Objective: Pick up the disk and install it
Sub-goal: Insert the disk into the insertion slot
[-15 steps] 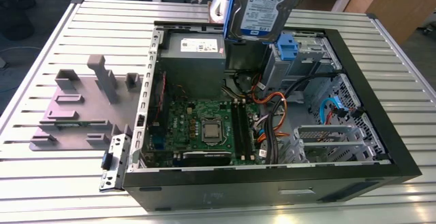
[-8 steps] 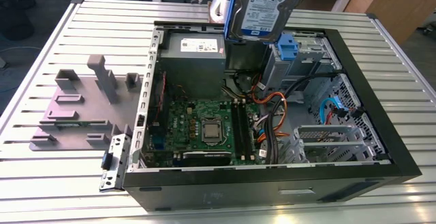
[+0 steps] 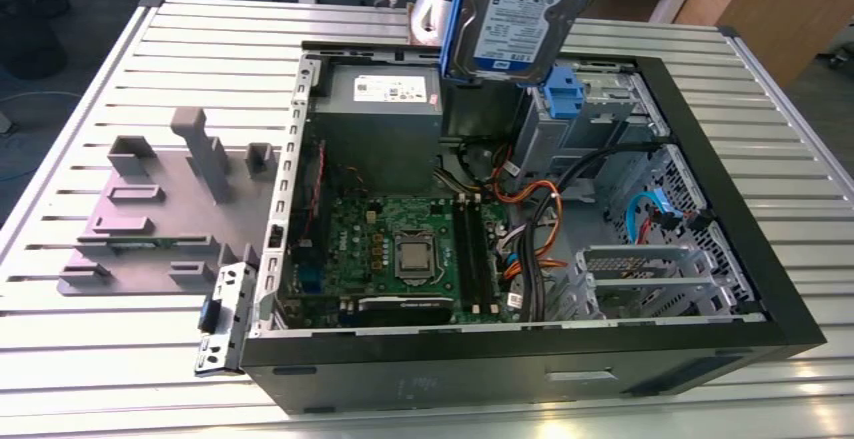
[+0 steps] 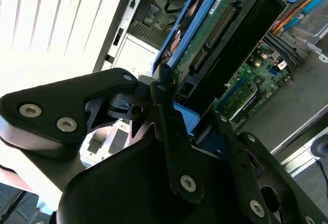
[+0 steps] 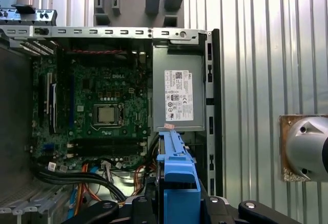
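A table (image 3: 94, 389) of pale ribbed metal slats is carrying everything, its grooves running across the exterior view. An open computer case (image 3: 467, 384) is lying on its side on the slats, filling the middle and the exterior view's right, its open face turned upward. Just beside it, toward the exterior view's left, a grey plastic stand (image 3: 134, 244) with upright posts is sitting flat on the table. A small slotted metal bracket (image 3: 223, 317) is hanging at the case's near corner, just above the slats.
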### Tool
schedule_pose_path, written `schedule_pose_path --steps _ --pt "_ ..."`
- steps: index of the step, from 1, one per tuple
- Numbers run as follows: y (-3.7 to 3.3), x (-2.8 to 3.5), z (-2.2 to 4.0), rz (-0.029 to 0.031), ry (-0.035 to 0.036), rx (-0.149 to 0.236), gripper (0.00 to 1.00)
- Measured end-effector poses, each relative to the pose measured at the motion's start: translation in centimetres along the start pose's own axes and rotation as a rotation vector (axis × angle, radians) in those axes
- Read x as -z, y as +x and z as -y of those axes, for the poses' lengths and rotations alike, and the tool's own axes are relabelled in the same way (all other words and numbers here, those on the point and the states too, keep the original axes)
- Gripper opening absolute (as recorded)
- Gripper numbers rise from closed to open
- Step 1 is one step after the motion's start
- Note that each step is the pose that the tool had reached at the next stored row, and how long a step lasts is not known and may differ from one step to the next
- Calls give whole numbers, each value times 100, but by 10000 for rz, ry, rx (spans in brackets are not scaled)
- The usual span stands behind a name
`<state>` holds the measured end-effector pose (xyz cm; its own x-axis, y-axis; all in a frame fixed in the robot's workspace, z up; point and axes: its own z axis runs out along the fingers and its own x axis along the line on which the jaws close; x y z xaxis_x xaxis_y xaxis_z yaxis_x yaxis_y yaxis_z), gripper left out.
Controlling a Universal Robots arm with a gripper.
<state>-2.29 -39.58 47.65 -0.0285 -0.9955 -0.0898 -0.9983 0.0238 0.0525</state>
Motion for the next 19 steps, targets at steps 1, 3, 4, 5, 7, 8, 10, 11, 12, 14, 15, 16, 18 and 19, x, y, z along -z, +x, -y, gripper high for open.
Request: schedule_pose_path --steps 1,3,4,5,7,8,10,11,12,14,15,16,18,19 --pt "1 0 2 0 0 0 37" --pt "3 1 5 0 0 0 37" --pt "5 1 6 0 0 0 37" --pt "6 1 8 1 0 0 37" --pt "8 1 11 1 0 0 37" --pt "9 2 13 0 0 0 37" --pt "12 2 17 0 0 0 37" --pt "14 2 18 1 0 0 37" --pt "16 2 20 1 0 0 37" --pt "19 3 24 0 0 0 37" --pt "21 3 25 0 0 0 37" --pt "23 3 26 1 0 -1 37" --pt "26 4 29 0 0 0 37" --pt "27 4 31 0 0 0 37"
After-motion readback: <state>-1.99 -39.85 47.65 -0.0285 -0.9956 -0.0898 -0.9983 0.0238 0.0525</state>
